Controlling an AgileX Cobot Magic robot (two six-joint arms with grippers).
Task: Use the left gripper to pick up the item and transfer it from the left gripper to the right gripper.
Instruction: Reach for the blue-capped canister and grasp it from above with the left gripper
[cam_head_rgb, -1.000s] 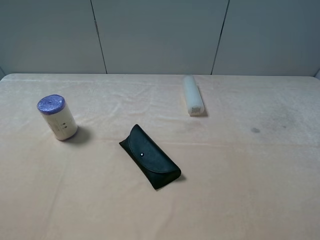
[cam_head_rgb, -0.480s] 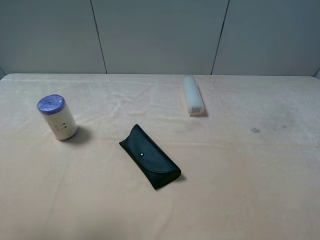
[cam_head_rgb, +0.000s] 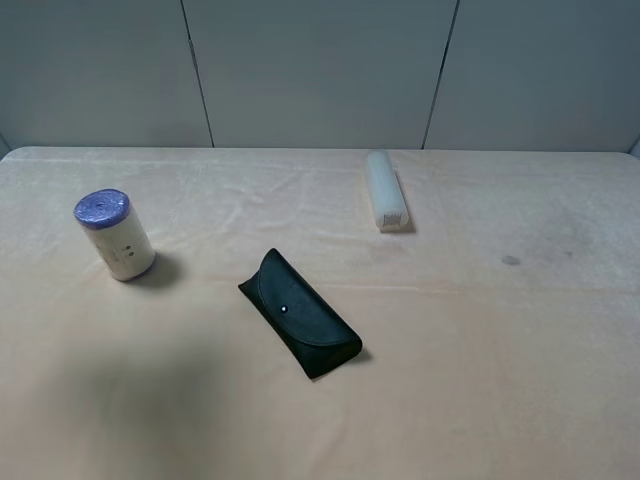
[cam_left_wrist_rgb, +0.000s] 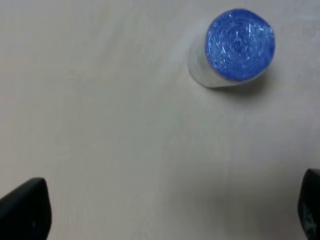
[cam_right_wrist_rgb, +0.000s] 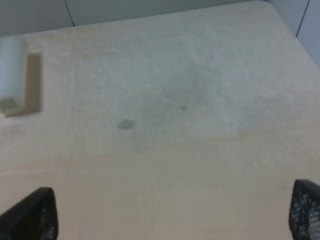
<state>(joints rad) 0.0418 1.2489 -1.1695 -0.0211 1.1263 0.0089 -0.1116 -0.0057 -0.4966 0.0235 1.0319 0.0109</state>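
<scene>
The item, a short cream-white roll with a purple end (cam_head_rgb: 115, 235), stands upright on the left of the table. The left wrist view shows its purple top (cam_left_wrist_rgb: 240, 44) from above. My left gripper (cam_left_wrist_rgb: 170, 215) is open, above the cloth and short of the roll; its two black fingertips (cam_left_wrist_rgb: 25, 207) show at the frame's lower corners. My right gripper (cam_right_wrist_rgb: 172, 210) is open and empty over the right side of the table. Neither arm shows in the exterior high view.
A black glasses case (cam_head_rgb: 300, 313) lies slanted in the middle of the table. A long translucent white tube (cam_head_rgb: 386, 189) lies at the back, also in the right wrist view (cam_right_wrist_rgb: 12, 70). A small dark stain (cam_head_rgb: 511, 261) marks the cloth on the right.
A soft shadow has appeared on the cloth at the lower left of the exterior high view. The objects have not moved.
</scene>
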